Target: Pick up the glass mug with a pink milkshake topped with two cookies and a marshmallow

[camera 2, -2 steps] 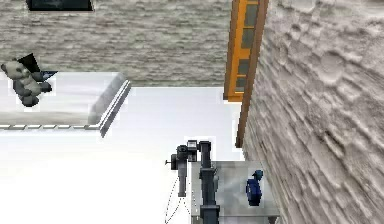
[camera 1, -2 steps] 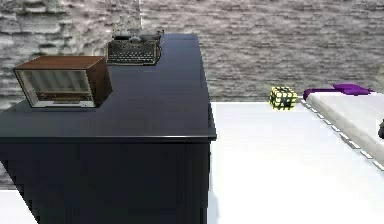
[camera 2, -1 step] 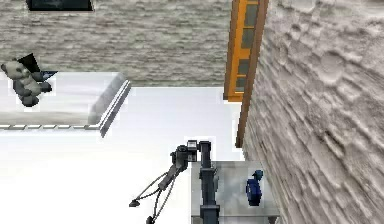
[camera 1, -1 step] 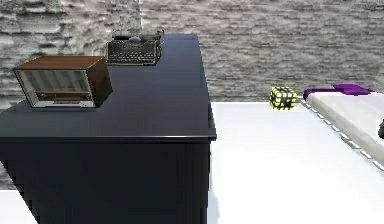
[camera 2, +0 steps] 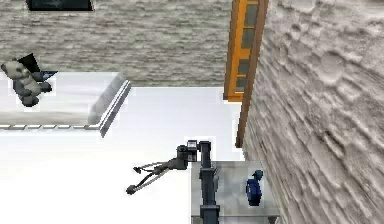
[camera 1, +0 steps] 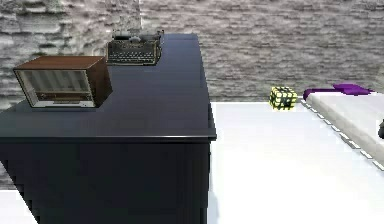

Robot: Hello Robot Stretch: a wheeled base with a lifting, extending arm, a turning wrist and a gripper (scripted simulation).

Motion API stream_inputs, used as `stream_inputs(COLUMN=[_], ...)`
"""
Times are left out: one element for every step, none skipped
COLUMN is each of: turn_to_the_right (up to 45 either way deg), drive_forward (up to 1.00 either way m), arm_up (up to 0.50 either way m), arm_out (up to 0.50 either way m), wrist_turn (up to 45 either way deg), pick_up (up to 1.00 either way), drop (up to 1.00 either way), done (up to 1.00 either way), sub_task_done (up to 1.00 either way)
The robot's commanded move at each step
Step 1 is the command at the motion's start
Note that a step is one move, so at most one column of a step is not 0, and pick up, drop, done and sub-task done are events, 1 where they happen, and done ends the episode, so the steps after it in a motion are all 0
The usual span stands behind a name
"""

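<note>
In the arm side view the dark arm bar [camera 2: 207, 190] rises from the bottom edge, with its white marker squares [camera 2: 192, 150] at the far end. The gripper [camera 2: 140, 182] reaches left of them, its thin fingers [camera 2: 150, 172] slanting down to the left over bare white floor; it holds nothing. A small blue object [camera 2: 254, 188] stands on a pale surface just right of the arm, close to the stone wall.
A dark cabinet [camera 1: 150, 110] in the forward view carries a brown radio [camera 1: 62, 82] and a typewriter [camera 1: 135, 48]. A yellow-and-dark cube [camera 1: 283, 97] lies on the floor beside a white bed [camera 1: 350, 120] bearing a purple item [camera 1: 338, 90]. Arm side view: white bed [camera 2: 70, 105], grey toy [camera 2: 25, 80], orange door [camera 2: 245, 50].
</note>
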Motion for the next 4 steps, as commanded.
stream_inputs(turn_to_the_right=[0.0,0.0,0.0,0.0], drive_forward=[0.0,0.0,0.0,0.0], arm_up=[0.0,0.0,0.0,-0.3], arm_out=[0.0,0.0,0.0,0.0], wrist_turn=[45.0,45.0,27.0,0.0], pick_up=[0.0,0.0,0.0,0.0], drop=[0.0,0.0,0.0,0.0], done=[0.0,0.0,0.0,0.0], sub_task_done=[0.0,0.0,0.0,0.0])
